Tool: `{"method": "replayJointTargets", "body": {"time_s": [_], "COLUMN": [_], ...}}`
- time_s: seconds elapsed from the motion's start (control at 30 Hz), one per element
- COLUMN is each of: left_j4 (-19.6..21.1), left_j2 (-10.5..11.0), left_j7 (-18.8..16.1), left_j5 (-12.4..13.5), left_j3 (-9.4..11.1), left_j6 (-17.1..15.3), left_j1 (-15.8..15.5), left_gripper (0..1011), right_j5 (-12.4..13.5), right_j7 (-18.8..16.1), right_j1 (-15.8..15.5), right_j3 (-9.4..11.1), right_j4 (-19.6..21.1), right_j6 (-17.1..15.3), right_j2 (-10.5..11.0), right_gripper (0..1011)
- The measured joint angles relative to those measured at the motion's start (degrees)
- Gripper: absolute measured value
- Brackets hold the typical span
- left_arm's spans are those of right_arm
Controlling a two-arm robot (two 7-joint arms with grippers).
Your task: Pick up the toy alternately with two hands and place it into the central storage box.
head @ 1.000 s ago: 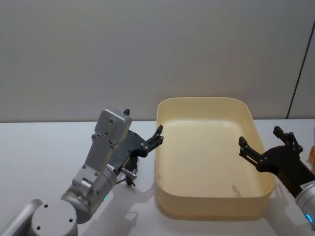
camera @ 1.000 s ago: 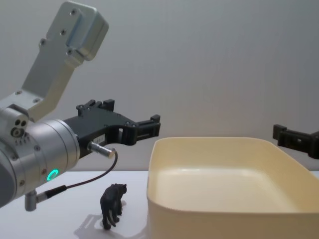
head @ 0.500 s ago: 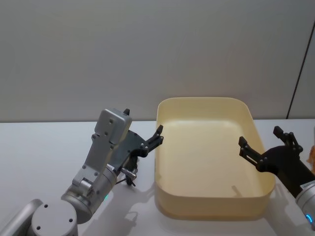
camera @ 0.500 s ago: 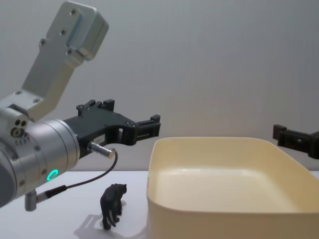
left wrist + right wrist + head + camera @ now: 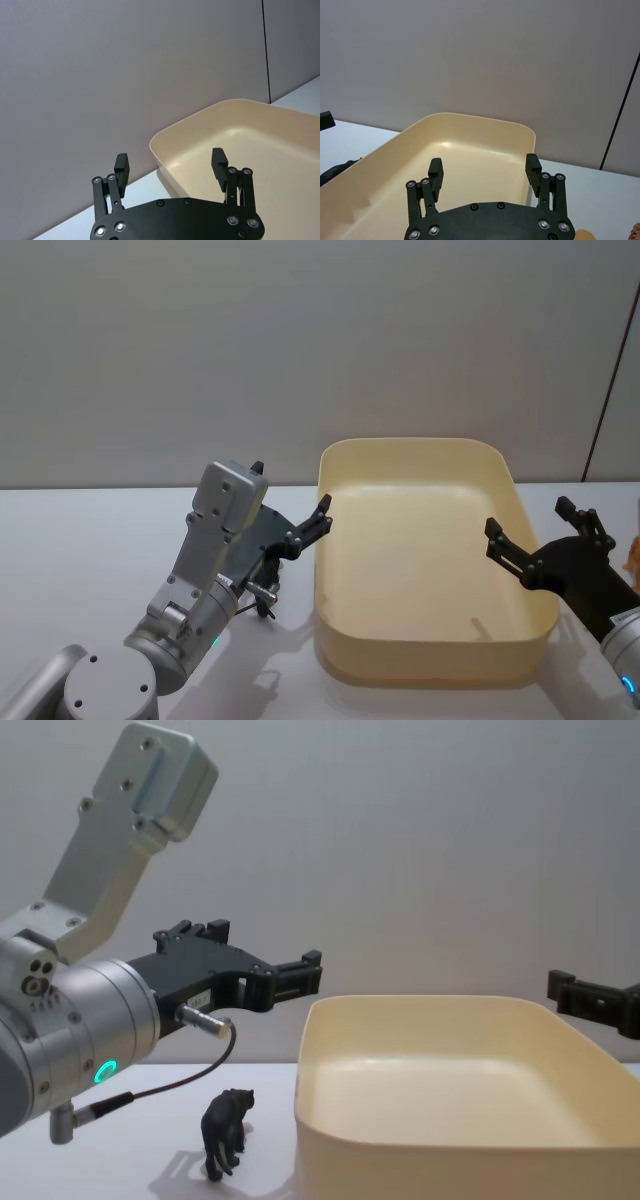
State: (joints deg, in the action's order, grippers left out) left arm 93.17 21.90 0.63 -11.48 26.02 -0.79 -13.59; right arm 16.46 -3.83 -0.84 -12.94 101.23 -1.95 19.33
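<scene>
Left gripper (image 5: 170,159) and right gripper (image 5: 484,164) hover, fingers spread, flanking the storage box (image 5: 430,662).

no text (or numbers) can be read.

My left gripper (image 5: 170,162) and right gripper (image 5: 484,173) are matt black plastic, my left arm (image 5: 90,1020) satin metal; the central storage box (image 5: 450,1168) smooth, faintly glossy plastic.

The animal figure (image 5: 224,1130) stands just left of the storage box (image 5: 430,1172) (below the left pincer (image 5: 170,161)).
</scene>
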Motion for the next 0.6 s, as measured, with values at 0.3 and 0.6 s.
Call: {"method": "replayJointTargets", "body": {"time_s": [0.3, 0.6], "left_j4": [0.0, 0.0], "left_j2": [0.0, 0.0], "left_j7": [0.0, 0.0], "left_j5": [0.0, 0.0], "left_j3": [0.0, 0.0], "left_j6": [0.0, 0.0], "left_j1": [0.0, 0.0], "left_gripper": [1001, 1001], "right_j5": [0.0, 0.0], "right_j7": [0.0, 0.0], "right_j1": [0.0, -0.02], "right_j3": [0.0, 0.02], "right_j4": [0.0, 0.0], "right_j6": [0.0, 0.0], "right_j2": [0.0, 0.0], "right_gripper": [1001, 1001]}}
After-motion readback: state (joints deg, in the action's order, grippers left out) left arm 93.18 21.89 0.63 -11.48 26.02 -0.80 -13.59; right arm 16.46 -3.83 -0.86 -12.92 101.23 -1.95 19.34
